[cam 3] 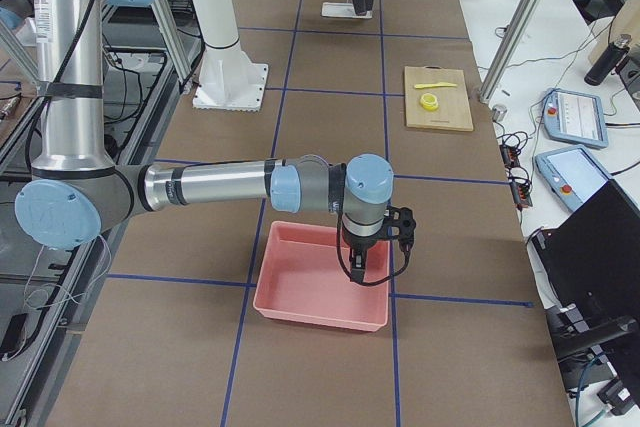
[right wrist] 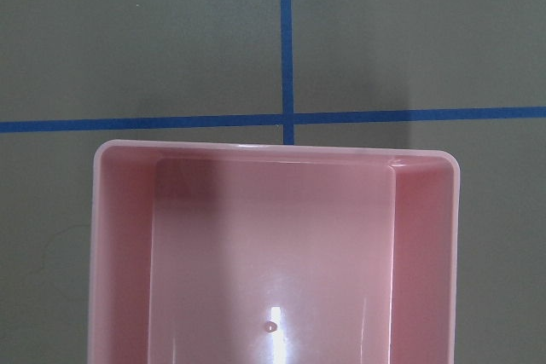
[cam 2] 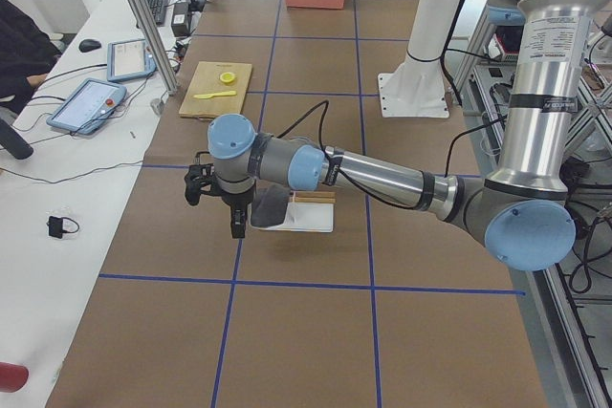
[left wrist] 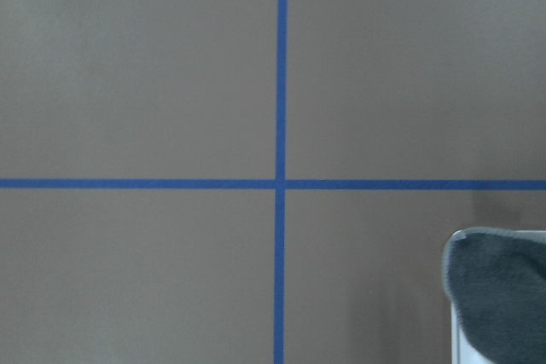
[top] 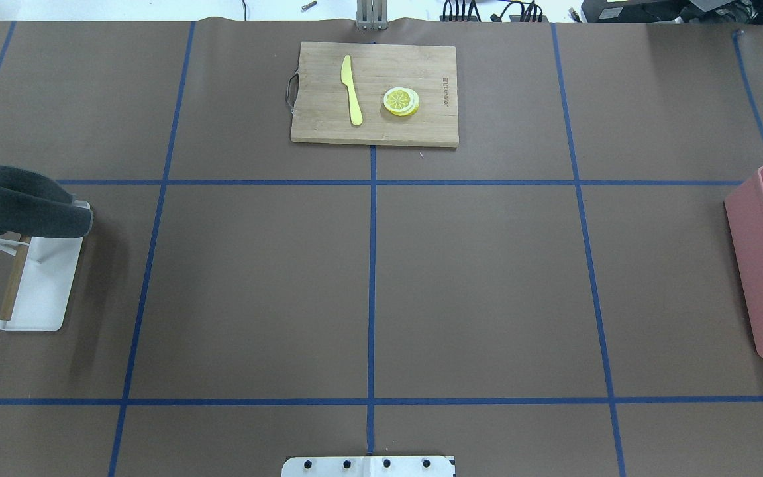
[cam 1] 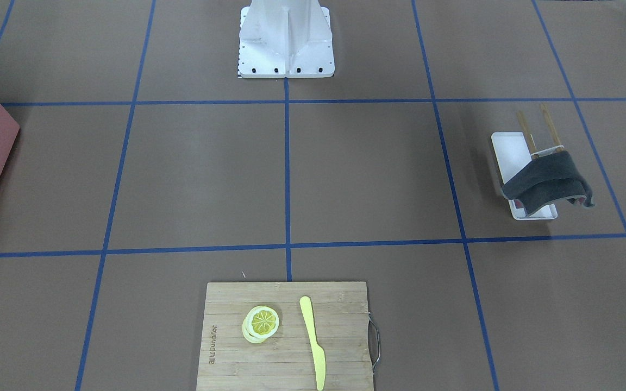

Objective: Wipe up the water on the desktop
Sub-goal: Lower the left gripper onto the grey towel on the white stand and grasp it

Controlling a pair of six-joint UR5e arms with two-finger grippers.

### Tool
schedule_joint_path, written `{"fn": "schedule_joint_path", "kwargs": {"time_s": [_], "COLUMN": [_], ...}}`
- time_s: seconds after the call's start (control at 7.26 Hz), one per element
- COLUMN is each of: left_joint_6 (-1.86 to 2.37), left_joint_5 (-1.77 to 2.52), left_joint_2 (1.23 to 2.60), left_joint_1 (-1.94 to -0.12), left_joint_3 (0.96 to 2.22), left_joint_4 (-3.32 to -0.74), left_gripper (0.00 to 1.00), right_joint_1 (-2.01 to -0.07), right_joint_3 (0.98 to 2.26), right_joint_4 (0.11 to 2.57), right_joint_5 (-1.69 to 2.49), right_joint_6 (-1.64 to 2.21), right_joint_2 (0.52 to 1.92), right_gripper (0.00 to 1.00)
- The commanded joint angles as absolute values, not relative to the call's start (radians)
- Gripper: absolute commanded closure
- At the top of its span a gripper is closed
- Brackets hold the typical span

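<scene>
Left gripper (cam 2: 236, 225) above desktop (cam 2: 306, 332) beside towel (cam 2: 271, 205), right gripper (cam 3: 360, 267) over bin (cam 3: 320, 315) — openness of either untellable.

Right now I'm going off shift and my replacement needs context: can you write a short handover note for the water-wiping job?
Left gripper: hangs beside the grey cloth; open or shut, cannot tell.
Right gripper: hangs over the pink bin; cannot tell either.
The cloth is draped on its rack at the robot's left end and looks untouched.
Desktop: no water patch shows in any view.
Done: nothing visible.
Left: take the cloth, find the wet spot, wipe it.
</scene>
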State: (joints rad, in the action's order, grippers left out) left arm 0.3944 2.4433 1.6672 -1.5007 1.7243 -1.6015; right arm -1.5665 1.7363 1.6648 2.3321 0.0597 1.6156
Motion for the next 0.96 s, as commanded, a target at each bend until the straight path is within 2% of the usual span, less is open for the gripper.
{"fn": "schedule_joint_path", "kwargs": {"time_s": [0.0, 0.41, 0.83], "left_joint_6": [0.748, 0.828, 0.816], "left_joint_5": [2.484, 2.465, 2.467], "left_joint_2": [1.674, 1.663, 1.663], "left_joint_1": [-1.346, -1.301, -1.266], "left_joint_3": [1.704, 1.568, 1.572], "left_joint_4": [-1.813, -2.026, -2.026], "left_gripper": [0.02, 0.02, 0.1], "right_joint_1": [-1.562, -1.562, -1.562], "right_joint_3": [1.732, 1.73, 1.73], "right_joint_4": [1.661, 1.661, 1.663], "right_joint_5": [2.339, 2.338, 2.341], "right_joint_6": [0.063, 0.067, 0.067], "right_joint_2": [1.621, 1.621, 1.621], "right_gripper": [0.0, 0.0, 0.0]}}
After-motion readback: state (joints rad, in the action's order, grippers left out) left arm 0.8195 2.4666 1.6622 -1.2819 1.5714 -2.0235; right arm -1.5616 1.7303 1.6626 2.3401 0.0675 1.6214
